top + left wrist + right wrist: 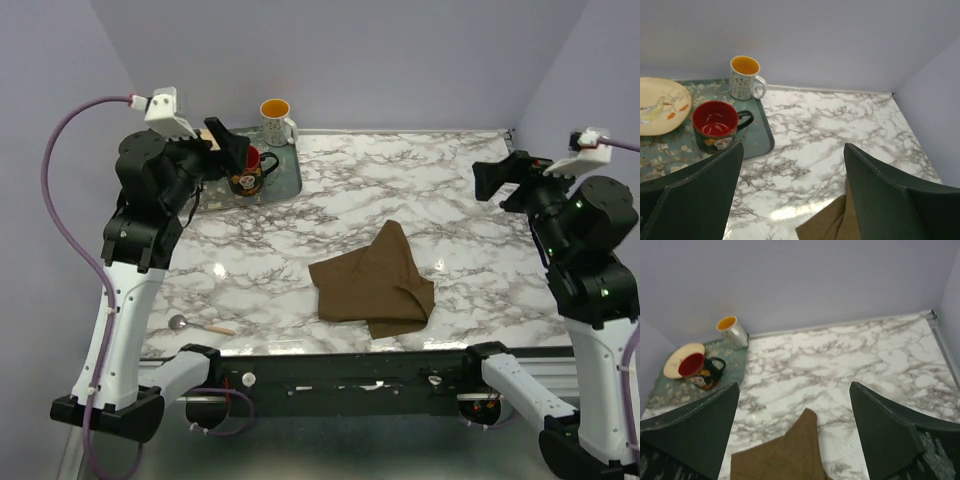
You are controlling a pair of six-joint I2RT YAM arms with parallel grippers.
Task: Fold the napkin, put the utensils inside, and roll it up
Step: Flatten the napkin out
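Glossy veined marble table (400,180), rumpled brown napkin (372,282) (soft cloth), slim spoon (203,326)

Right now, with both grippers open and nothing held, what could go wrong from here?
1. The napkin lies bunched with overlapping layers; a pinch may catch several and skew the fold.
2. The spoon lies flat by the near edge of the table; a missed grasp could nudge it off.
3. The left gripper hangs above the tray near the dark mug; a careless descent might clip it.
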